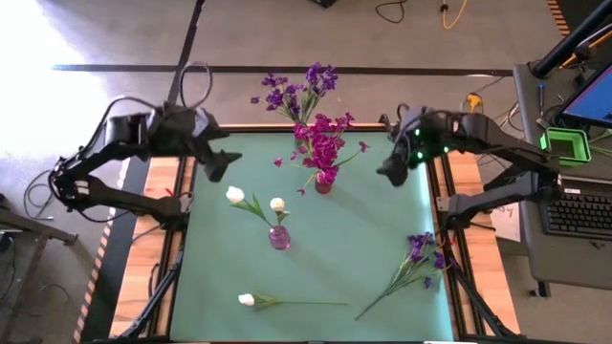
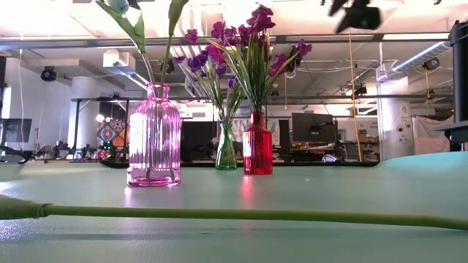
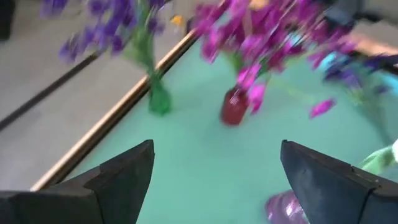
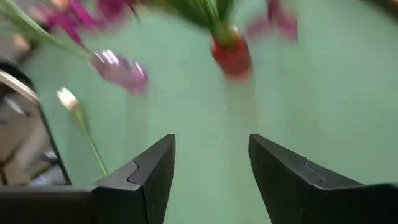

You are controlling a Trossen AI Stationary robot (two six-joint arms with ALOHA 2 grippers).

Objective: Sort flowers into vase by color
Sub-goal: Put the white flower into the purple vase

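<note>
Three vases stand on the green mat. A red vase [image 1: 324, 182] holds magenta flowers [image 1: 322, 145]. A green vase [image 2: 226, 150] holds purple flowers [image 1: 297, 92]. A pink vase [image 1: 279, 237] holds two white buds [image 1: 235, 195]. One white flower [image 1: 247, 299] lies flat near the mat's near edge, its stem [image 2: 219, 214] crossing the low view. A purple flower [image 1: 421, 250] lies flat at the near right. My left gripper [image 1: 218, 167] hovers open, left of the red vase. My right gripper [image 1: 392, 172] hovers open to its right, high above the table [image 2: 358, 11].
Wooden strips [image 1: 163, 239] border the mat on both sides. A side desk with a green box [image 1: 566, 146], keyboard and laptop stands to the right of the table. Bare mat [image 1: 335, 258] lies between the pink vase and the loose purple flower.
</note>
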